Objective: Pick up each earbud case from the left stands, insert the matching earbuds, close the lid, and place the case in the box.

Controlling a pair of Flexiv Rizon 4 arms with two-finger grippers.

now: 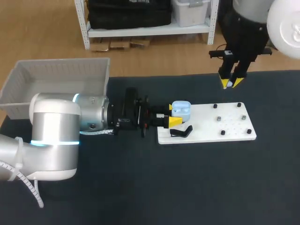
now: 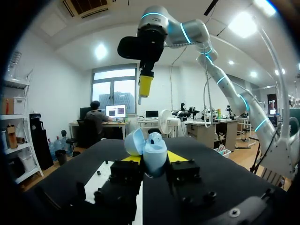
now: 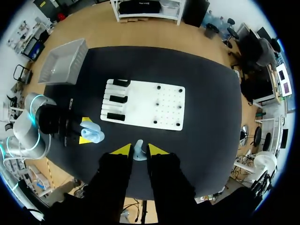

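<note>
My left gripper (image 1: 172, 115) is shut on a light blue earbud case (image 1: 181, 110), held upright just above the left edge of the white board (image 1: 220, 125). In the left wrist view the case (image 2: 151, 151) sits between the yellow fingertips (image 2: 176, 156) with its lid open. My right gripper (image 1: 231, 83) hangs high above the board's far right side, shut on a small pale blue earbud (image 3: 138, 152). In the left wrist view the right gripper (image 2: 145, 87) is up ahead of the case, pointing down.
Black stands (image 1: 181, 132) sit on the board's left part and small black pegs (image 1: 219, 119) on its right. A grey open box (image 1: 61, 82) stands at the table's far left. The dark tabletop (image 1: 187, 187) spreads in front.
</note>
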